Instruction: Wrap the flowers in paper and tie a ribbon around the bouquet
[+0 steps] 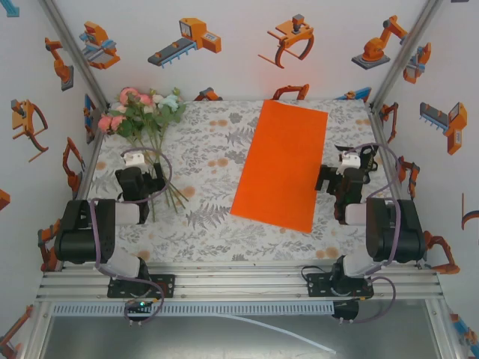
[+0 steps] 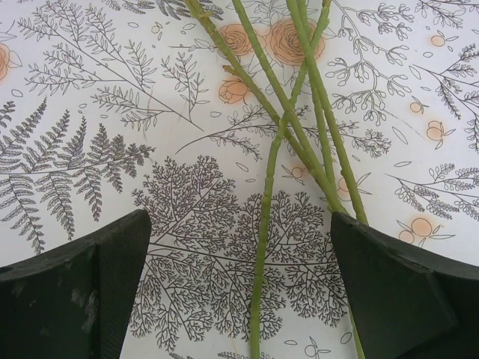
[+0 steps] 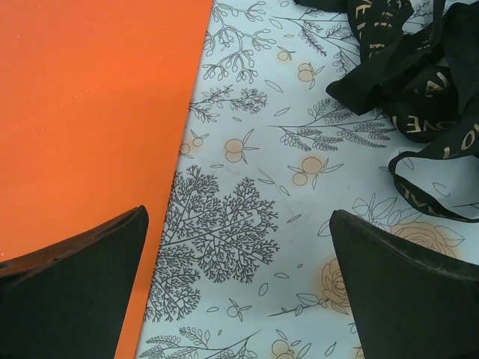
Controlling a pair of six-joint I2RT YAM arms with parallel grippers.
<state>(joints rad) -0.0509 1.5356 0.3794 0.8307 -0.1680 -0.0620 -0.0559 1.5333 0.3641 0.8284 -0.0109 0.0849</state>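
Orange paper lies lengthwise near-to-far (flowers point blooms far-left).

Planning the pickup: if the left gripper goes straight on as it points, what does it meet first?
Likely the flower stems, which cross between the left gripper's open jaws, lying on the table cover; depth is unclear.

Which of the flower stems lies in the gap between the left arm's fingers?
The single stem that crosses the others and bends away alone; it lies between the fingers, while the other stems slant off to one finger's inner edge.
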